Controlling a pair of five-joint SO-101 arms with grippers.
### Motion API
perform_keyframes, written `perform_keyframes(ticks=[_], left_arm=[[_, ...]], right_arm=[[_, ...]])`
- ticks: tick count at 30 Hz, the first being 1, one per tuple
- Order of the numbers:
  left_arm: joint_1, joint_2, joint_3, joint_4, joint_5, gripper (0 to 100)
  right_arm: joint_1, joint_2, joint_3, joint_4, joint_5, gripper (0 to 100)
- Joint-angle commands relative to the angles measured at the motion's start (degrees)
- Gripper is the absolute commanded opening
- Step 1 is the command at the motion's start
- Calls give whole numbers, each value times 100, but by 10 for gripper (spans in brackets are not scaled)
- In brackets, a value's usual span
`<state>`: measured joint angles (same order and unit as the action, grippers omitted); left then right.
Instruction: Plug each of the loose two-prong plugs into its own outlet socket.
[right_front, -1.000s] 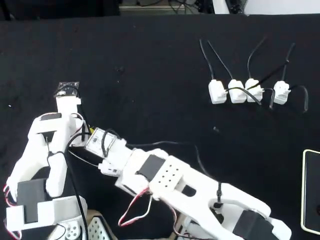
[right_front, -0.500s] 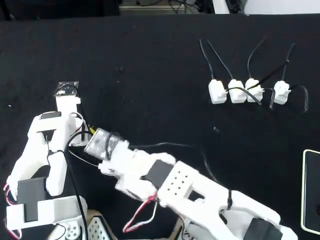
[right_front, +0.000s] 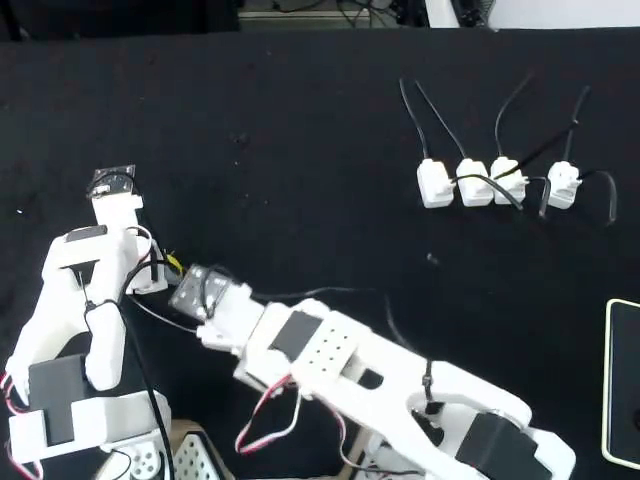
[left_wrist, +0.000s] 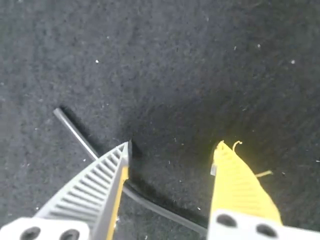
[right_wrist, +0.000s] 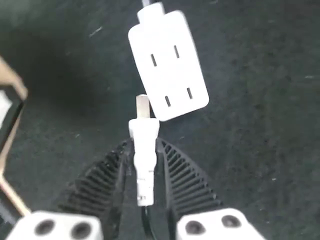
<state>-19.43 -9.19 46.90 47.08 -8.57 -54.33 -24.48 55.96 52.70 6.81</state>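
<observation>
Right hand (right_wrist: 144, 144) clamps plug (right_wrist: 143, 134) beside outlet (right_wrist: 170, 65); left hand (left_wrist: 172, 147) gapes over a cord (left_wrist: 75, 130).

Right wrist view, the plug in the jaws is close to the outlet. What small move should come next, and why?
Probably tip the plug so its prongs point into the nearest slots of the outlet. The jaws hold it with the prongs pointing along the outlet's face, only reaching its edge, while the slots face the camera.
</observation>
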Motion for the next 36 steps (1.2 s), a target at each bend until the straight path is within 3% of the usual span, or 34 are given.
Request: perform_keyframes(ticks=[1, 8, 18, 30, 36], left_arm=[[-57, 9, -242, 44, 44, 263], [400, 9, -242, 712, -580, 263], [681, 9, -233, 1187, -844, 263], [708, -26, -251, 1248, -774, 263], [444, -1196, -4, 1257, -413, 263]], right_arm=[[431, 48, -312, -308, 44, 10], [879, 57, -295, -598, 229, 10], [1354, 57, -338, -809, 229, 10], [1380, 22, -338, -853, 229, 10], [1380, -259, -646, -229, 229, 10]])
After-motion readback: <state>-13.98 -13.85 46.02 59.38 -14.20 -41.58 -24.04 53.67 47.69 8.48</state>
